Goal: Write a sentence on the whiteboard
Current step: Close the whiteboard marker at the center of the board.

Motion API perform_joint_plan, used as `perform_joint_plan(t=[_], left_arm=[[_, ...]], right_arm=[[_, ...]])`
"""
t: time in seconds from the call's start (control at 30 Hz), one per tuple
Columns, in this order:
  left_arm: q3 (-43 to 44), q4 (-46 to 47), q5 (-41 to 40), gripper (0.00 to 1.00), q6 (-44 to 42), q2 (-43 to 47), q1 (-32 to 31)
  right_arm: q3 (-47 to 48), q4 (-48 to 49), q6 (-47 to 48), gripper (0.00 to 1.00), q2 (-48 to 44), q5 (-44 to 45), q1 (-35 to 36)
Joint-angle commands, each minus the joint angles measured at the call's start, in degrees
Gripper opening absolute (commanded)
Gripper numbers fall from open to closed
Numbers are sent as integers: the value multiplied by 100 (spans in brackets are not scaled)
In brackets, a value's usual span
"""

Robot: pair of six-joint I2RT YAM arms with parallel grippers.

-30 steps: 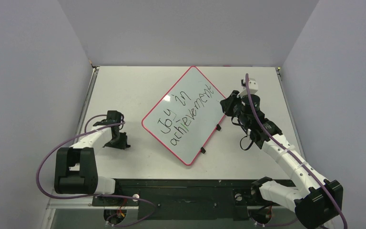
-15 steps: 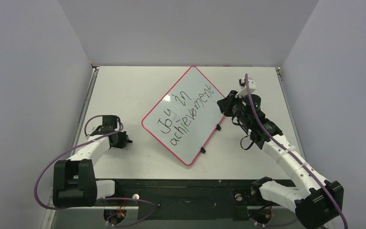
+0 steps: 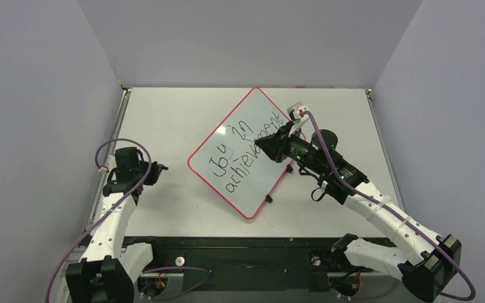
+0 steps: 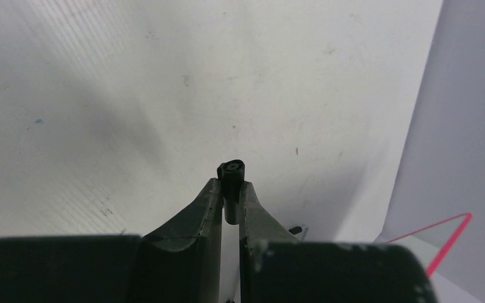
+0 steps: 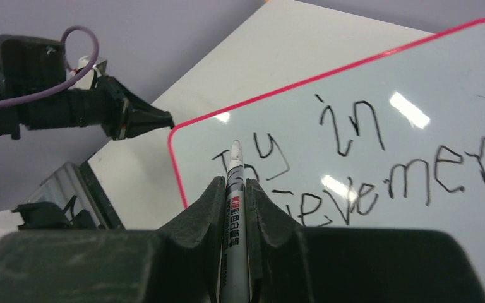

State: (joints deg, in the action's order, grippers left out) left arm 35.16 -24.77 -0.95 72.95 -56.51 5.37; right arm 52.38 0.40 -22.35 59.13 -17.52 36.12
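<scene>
The whiteboard (image 3: pixel 253 194), red-rimmed, lies tilted at the table's middle. On it stands the sentence (image 3: pixel 243 158) "Joy in achievement" in black, in two lines. My right gripper (image 3: pixel 260 144) hovers over the board's right half, shut on a white marker (image 5: pixel 235 189) whose tip points left across the writing (image 5: pixel 410 180). My left gripper (image 3: pixel 161 168) is left of the board, off the table, shut on a small black marker cap (image 4: pixel 230 180). The board's corner (image 4: pixel 448 230) shows at the lower right of the left wrist view. The right wrist view shows the left gripper (image 5: pixel 155 118) beyond the board (image 5: pixel 455 82).
Two small black clips (image 3: pixel 268 199) (image 3: pixel 289 168) sit on the board's near right edge. Grey walls enclose the white table (image 3: pixel 164 120) on the left, back and right. A black rail (image 3: pixel 240 252) with the arm bases runs along the near edge.
The left gripper shut on the cap at the table, then lifted and turned toward the board. The right gripper swung left from the board's right edge to above the writing.
</scene>
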Motion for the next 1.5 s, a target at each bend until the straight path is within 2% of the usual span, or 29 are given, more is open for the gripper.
perform_joint_plan(t=[0.0,0.27,0.47,0.9,1.07,1.47], left_arm=[[581,-430,95,0,-216,536,51],[1128,-676,699,0,-4,1083,88],[1220,-182,1704,0,316,1204,89],[1230,433,2602,0,1204,1303,79],[1175,465,2684,0,1601,1399,81],[1164,405,2768,0,1761,1400,72]], right_arm=[[461,501,482,0,208,-349,572],[851,691,810,0,715,-273,1285],[1178,797,1046,0,1110,-145,1646],[1526,1259,1596,0,1898,605,2232],[1567,1405,1790,0,2063,819,2306],[1892,1584,1837,0,2449,885,2403]])
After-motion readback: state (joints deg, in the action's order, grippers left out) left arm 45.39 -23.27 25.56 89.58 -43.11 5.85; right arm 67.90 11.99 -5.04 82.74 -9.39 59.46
